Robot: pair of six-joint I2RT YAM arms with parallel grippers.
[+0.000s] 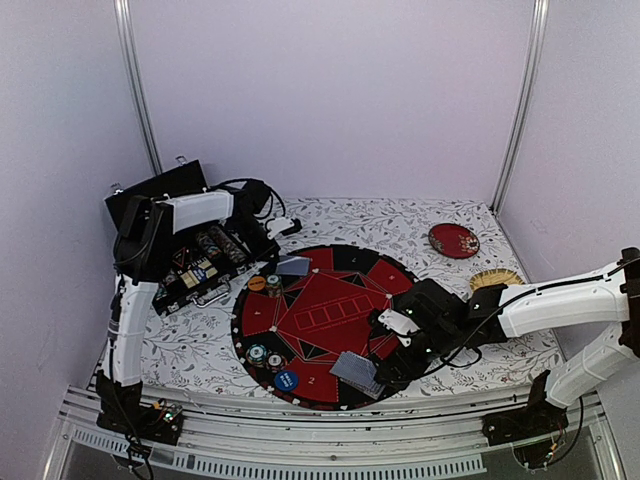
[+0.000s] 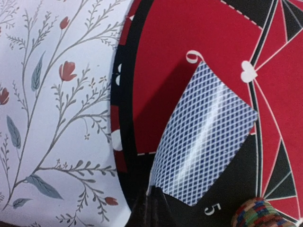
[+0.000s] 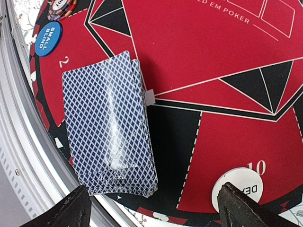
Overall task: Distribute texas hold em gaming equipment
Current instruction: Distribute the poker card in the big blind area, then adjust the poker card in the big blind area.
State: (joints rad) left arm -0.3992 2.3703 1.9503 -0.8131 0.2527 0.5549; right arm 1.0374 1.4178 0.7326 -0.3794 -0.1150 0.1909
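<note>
Deck (image 3: 109, 127) lies by seat 2 at the lower edge of the red layout (image 1: 330, 300), the right gripper (image 3: 152, 191) spread above it. At upper left the left gripper (image 2: 154, 210) pinches one card (image 2: 203, 142) by its corner, tilted over seats 5 and 6. Dealing seems in hand; next, that card needs setting flat and releasing.

Glossy card backs (image 3: 109, 127), matt felt (image 3: 199, 42)
</note>
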